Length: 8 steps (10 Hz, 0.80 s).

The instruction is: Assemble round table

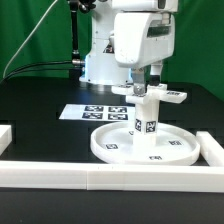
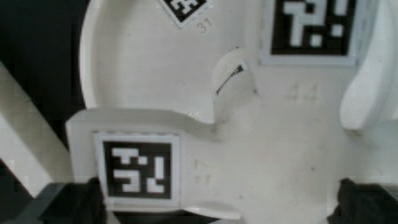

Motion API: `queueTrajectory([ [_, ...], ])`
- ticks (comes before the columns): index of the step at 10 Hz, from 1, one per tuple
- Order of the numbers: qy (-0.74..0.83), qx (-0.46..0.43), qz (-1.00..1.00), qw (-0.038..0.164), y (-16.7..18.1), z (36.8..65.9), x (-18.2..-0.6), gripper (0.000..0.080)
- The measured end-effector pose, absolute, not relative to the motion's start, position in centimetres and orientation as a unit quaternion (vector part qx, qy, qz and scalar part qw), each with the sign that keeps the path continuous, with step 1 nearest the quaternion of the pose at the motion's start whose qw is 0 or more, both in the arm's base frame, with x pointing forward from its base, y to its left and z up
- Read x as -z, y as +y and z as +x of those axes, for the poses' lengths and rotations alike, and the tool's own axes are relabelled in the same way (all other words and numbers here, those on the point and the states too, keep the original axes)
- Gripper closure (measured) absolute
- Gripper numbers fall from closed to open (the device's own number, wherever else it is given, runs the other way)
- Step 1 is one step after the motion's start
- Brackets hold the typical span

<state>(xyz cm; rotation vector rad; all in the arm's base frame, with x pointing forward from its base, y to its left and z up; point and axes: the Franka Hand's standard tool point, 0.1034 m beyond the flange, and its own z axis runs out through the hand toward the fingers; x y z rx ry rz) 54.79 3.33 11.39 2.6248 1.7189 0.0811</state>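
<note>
The large rimmed round disc (image 1: 110, 148) lies flat on the black table. The short cylindrical leg (image 1: 146, 122) stands upright at its centre, and the cross-shaped base piece (image 1: 170, 97) sits on top of the leg. My gripper (image 1: 146, 88) hangs straight over that piece, its fingers down on either side of it. In the wrist view the cross-shaped base piece (image 2: 267, 120) fills the picture with its tags. My gripper (image 2: 217, 205) is open, and one dark fingertip (image 2: 75, 203) shows on each side. I cannot tell whether the fingertips touch the piece.
The marker board (image 1: 95, 112) lies flat behind the disc, toward the exterior view's left. Long white border rails run along the front (image 1: 100, 178), the right (image 1: 212, 150) and the left (image 1: 8, 135). The arm's white base (image 1: 100, 60) stands behind.
</note>
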Motion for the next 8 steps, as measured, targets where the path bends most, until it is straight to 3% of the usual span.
queueTrajectory([
  [5,0.703,-0.006,0.710,0.035,3.77,54.77,-11.26,0.0151],
  [8,0.770,0.005,0.637,0.041,3.50,54.37,-11.14,0.0151],
])
